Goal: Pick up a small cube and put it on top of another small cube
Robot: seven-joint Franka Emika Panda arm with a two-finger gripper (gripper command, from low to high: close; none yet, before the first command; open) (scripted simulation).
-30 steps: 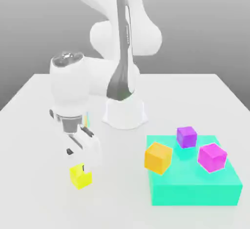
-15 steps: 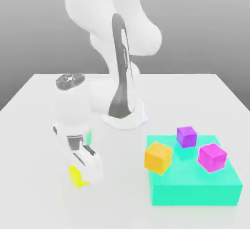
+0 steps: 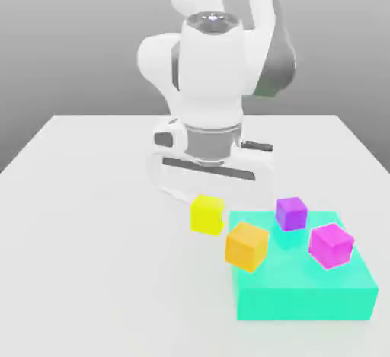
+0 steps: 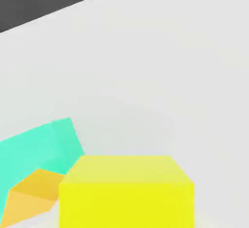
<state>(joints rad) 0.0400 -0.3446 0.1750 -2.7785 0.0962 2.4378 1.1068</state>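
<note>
The small cube (image 3: 207, 214), plain bright yellow, hangs above the white table just under my hand, a little to the exterior view's left of the orange cube (image 3: 247, 246). My gripper (image 3: 207, 200) is shut on the yellow cube from above. The hand view looks down on the yellow cube (image 4: 126, 193) close up, with the orange cube (image 4: 26, 200) beyond it. The orange cube sits at the near left corner of the teal block (image 3: 305, 294).
A purple cube (image 3: 291, 213) and a magenta cube (image 3: 331, 244) also rest on the teal block (image 4: 39, 144). The white table (image 3: 91, 256) stretches out to the exterior view's left. The arm's bulky body towers behind the yellow cube.
The gripper came down around the yellow cube on the table and shut on it. The arm then lifted it and swung it to the exterior view's right, up beside the orange cube.
</note>
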